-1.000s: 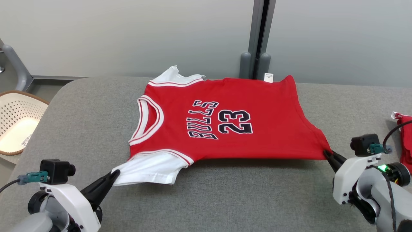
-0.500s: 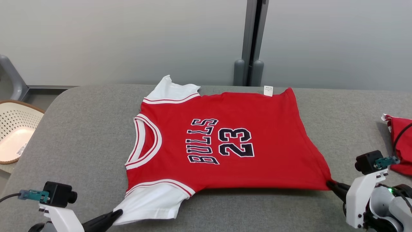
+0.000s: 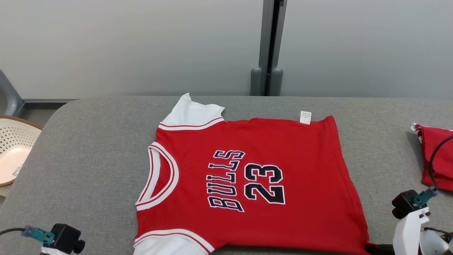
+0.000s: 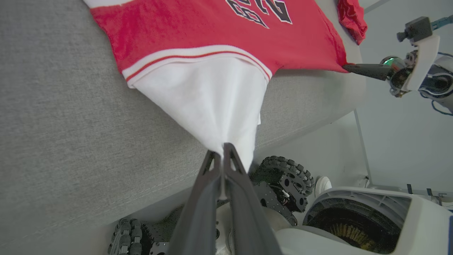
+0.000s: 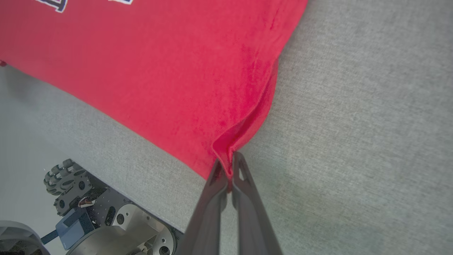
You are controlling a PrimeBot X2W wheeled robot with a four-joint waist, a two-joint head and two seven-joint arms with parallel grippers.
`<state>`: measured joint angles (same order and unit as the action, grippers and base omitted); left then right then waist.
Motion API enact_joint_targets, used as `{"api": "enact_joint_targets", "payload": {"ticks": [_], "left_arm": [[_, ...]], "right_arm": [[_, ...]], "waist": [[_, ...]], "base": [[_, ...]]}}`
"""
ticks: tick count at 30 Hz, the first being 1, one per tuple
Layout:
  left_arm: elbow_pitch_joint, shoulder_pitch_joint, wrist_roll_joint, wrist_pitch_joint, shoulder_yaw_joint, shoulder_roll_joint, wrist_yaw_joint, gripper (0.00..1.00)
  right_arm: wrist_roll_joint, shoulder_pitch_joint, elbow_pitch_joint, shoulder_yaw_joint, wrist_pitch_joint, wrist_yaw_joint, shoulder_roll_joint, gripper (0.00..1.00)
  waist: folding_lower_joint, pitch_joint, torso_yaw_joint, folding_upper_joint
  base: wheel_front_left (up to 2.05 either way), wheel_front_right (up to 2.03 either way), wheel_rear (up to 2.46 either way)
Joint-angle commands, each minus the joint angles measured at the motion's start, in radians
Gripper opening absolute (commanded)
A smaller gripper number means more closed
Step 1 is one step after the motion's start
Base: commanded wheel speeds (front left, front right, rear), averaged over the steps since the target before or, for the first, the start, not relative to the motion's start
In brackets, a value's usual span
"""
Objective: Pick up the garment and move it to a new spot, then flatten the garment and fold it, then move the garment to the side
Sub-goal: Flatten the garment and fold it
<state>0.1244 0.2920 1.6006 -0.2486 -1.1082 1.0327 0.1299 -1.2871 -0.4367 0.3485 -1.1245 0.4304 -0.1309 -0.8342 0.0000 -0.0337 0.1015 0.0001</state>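
Holding the jersey point(image 3: 247, 177) by its near edge, both end effectors clamped.
Left end effector point(image 4: 223, 154) is closed on the white near sleeve point(image 4: 208, 102); right end effector point(image 5: 229, 163) is closed on the near hem corner. The jersey lies flat ahead of both on the grey surface point(image 3: 88, 141), long axis left-right, collar left. The head view cuts off the left grip.
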Motion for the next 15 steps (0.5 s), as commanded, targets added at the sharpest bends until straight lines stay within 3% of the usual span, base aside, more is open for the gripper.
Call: {"api": "enact_joint_targets", "payload": {"ticks": [1, 6, 15], "left_arm": [[0.008, -0.014, 0.008, -0.023, -0.007, 0.024, 0.001, 0.00], [0.012, -0.015, 0.040, -0.080, -0.016, 0.057, 0.001, 0.00], [-0.003, 0.034, -0.019, -0.038, 0.020, 0.035, 0.001, 0.00]], "right_arm": [[-0.005, 0.010, -0.020, -0.006, 0.026, 0.001, -0.019, 0.00], [-0.011, 0.026, -0.075, 0.003, 0.056, 0.001, -0.049, 0.00], [0.025, 0.006, -0.094, 0.049, 0.076, 0.001, -0.057, 0.00]], "waist": [[0.0000, 0.000, -0.001, -0.0001], [0.0000, 0.000, -0.005, -0.0001], [0.0000, 0.002, -0.014, -0.0001]], "base": [[0.00, 0.00, 0.00], [0.00, 0.00, 0.00], [0.00, 0.00, 0.00]]}}
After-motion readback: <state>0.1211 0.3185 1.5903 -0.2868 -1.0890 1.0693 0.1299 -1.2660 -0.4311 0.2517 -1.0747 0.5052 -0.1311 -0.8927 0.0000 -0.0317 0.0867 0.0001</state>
